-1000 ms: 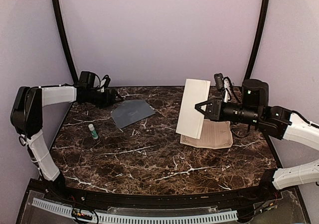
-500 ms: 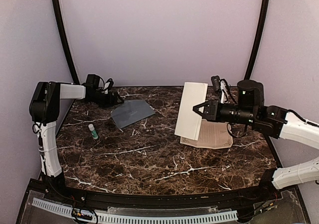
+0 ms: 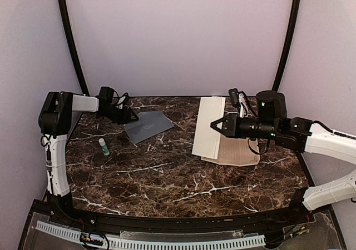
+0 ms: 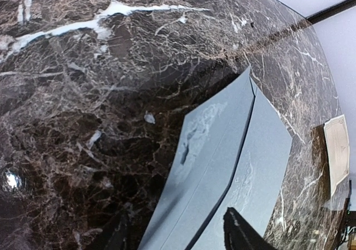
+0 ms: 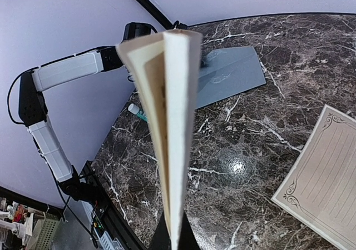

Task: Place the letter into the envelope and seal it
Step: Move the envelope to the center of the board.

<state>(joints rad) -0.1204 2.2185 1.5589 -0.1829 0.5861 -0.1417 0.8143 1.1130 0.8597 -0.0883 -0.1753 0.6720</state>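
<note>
The grey-blue envelope point(image 3: 147, 125) lies flat on the marble at the back left. In the left wrist view the envelope point(image 4: 222, 161) fills the lower middle, with a dark fold line running along it. My left gripper point(image 3: 129, 116) is low at its left corner, open. One fingertip point(image 4: 239, 236) is over the paper and the other is over bare marble. My right gripper point(image 3: 217, 124) is shut on the folded cream letter point(image 3: 208, 128), held in the air right of centre. The right wrist view shows the letter point(image 5: 175, 94) edge-on, rising from the gripper point(image 5: 177, 240).
A second cream sheet with an ornamental border point(image 3: 242, 151) lies flat on the table under the right arm. A small glue stick with a green end point(image 3: 103, 146) lies left of centre, in front of the envelope. Curved black rails and lilac walls close the back.
The right arm has carried the letter leftward and lower. The left gripper has slid right up to the envelope's corner, and its jaws have narrowed.
</note>
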